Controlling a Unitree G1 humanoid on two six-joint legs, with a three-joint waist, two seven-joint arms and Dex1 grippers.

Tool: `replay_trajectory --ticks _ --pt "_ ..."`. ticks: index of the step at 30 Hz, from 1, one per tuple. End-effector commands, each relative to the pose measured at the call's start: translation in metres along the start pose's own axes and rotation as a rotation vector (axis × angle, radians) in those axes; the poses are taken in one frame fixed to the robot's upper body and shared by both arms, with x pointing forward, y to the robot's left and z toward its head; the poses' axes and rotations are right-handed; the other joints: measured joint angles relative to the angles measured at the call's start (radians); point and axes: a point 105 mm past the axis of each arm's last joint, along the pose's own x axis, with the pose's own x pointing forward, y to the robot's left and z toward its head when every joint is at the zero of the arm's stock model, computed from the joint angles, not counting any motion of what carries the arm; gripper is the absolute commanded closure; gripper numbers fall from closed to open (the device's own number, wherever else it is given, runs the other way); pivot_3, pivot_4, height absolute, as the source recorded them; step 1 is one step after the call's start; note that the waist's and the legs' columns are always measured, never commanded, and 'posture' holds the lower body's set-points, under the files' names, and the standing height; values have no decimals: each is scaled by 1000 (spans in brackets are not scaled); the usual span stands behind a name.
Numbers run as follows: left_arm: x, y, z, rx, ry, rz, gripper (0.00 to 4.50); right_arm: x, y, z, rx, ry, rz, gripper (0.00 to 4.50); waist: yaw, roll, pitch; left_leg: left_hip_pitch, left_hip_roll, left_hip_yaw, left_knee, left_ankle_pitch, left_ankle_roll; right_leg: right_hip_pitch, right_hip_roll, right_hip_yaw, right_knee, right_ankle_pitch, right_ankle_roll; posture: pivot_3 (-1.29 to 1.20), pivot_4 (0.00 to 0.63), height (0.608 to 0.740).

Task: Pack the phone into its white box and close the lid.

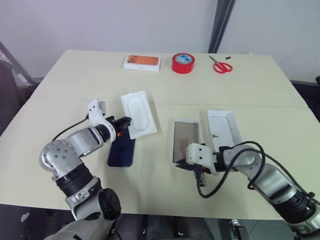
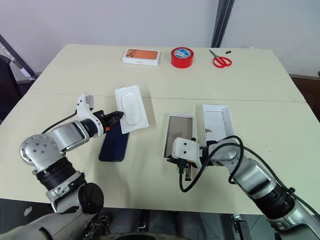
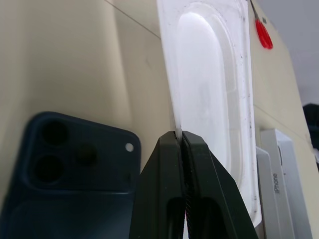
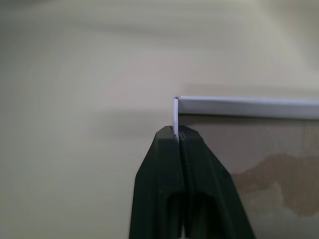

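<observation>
1. Left tool (image 3: 179, 137): fingers pinched together on the left edge of the white insert (image 1: 138, 113), which tilts above the table (image 1: 75, 90).
2. The phone (image 1: 121, 151) lies face down on the table, left of centre; its far end is hidden beneath the insert and tool.
3. Right tool (image 4: 175, 132): clamped on the near-left corner rim of the white box (image 1: 186, 140); the box's near edge is partly covered by the wrist.
4. The lid (image 1: 223, 127) lies open side up, just right of the box.
5. Far edge: orange-pictured box (image 1: 142, 62), red tape roll (image 1: 183, 63), scissors (image 1: 220, 65).
</observation>
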Motion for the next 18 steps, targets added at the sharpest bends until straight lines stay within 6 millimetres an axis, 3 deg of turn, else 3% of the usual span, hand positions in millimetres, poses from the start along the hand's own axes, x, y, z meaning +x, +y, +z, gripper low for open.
replay_trajectory --ticks 1,7,14,18 --pt "-4 -14 8 29 -35 -49 4500 4 -4 15 -62 -34 -2 4449 1 0 0 0 0 0 0 0 0 0 0 0 0 0 0 0 150 729" --pt "-5 -17 5 44 -34 -55 4500 27 -14 35 -105 -81 -9 4449 -4 0 0 0 0 0 0 0 -1 -1 0 0 1 0 0 0 150 729" --pt "-6 -16 5 47 -26 -52 4500 47 -25 41 -142 -80 -41 4449 -5 0 0 0 0 0 0 0 -1 -1 0 0 1 0 0 0 150 729" --pt "-4 -18 3 45 -17 -61 4500 51 -21 45 -167 -103 -18 4449 -6 0 0 0 0 0 0 0 -1 -1 0 0 1 0 0 0 150 729"
